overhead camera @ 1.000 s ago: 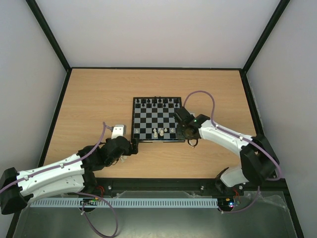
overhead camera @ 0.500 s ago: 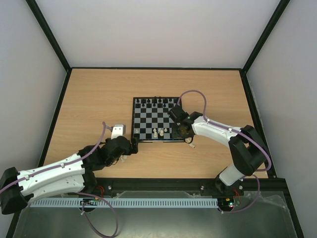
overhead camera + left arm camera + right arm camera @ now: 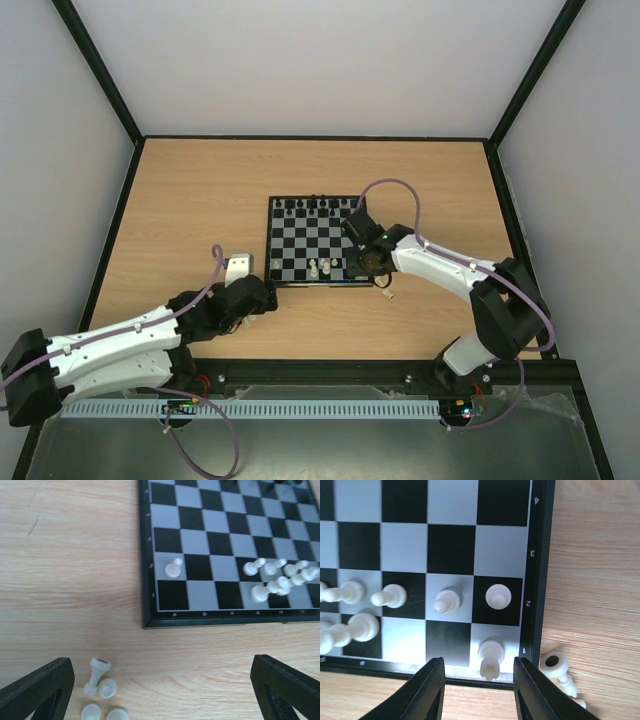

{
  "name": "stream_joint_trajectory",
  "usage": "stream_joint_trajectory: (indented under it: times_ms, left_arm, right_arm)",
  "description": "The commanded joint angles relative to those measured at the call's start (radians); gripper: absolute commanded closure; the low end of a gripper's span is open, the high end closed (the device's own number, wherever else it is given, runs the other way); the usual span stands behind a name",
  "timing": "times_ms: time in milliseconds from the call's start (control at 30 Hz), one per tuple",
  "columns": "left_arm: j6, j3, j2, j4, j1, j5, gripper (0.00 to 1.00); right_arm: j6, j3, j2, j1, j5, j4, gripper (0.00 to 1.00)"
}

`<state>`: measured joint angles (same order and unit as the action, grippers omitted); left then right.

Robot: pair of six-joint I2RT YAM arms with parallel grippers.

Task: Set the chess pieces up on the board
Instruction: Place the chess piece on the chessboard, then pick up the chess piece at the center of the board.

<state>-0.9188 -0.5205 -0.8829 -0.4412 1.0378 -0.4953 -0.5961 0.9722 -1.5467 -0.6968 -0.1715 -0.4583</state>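
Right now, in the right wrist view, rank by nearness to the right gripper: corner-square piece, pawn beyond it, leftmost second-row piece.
1. Corner-square piece, inside the right gripper.
2. Pawn, one square beyond.
3. Leftmost second-row piece, far left.

From above the chess pieces [image 3: 320, 268] are way too tiny to tell apart, the left wrist view chops the board [image 3: 149, 580] at its top and right, and 2 loose pieces [image 3: 92, 713] get clipped at the bottom.
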Motion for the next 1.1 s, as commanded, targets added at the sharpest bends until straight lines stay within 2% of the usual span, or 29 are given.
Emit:
stream_joint_trajectory:
  times_ms: [0,233,333,433,600,867,1067]
  left_arm:
    - [-0.092,-0.028,-0.046,-0.114,-0.007,-0.02,0.01]
    - [-0.123,-0.044,-0.172,-0.158,-0.007,0.076,0.02]
    - [-0.123,-0.059,-0.198,-0.19,-0.006,0.099,0.14]
    - [-0.114,-0.085,-0.199,-0.225,-0.005,0.12,0.31]
    - [-0.084,-0.146,-0.23,-0.296,-0.005,0.148,0.5]
    - [-0.091,-0.149,-0.294,-0.317,0.009,0.194,0.68]
    - [-0.108,-0.141,-0.314,-0.321,0.015,0.189,0.69]
  right_arm:
    - [0.019,0.021,0.101,0.004,-0.006,-0.067,0.61]
    - [0.038,-0.005,0.233,0.004,0.014,-0.097,0.6]
    - [0.049,-0.011,0.264,0.004,0.02,-0.111,0.6]
    - [0.062,-0.023,0.29,0.004,0.033,-0.113,0.6]
    - [0.082,-0.041,0.307,0.005,0.049,-0.103,0.61]
    - [0.105,-0.065,0.313,0.005,0.054,-0.09,0.61]
    - [0.113,-0.067,0.315,0.004,0.071,-0.085,0.61]
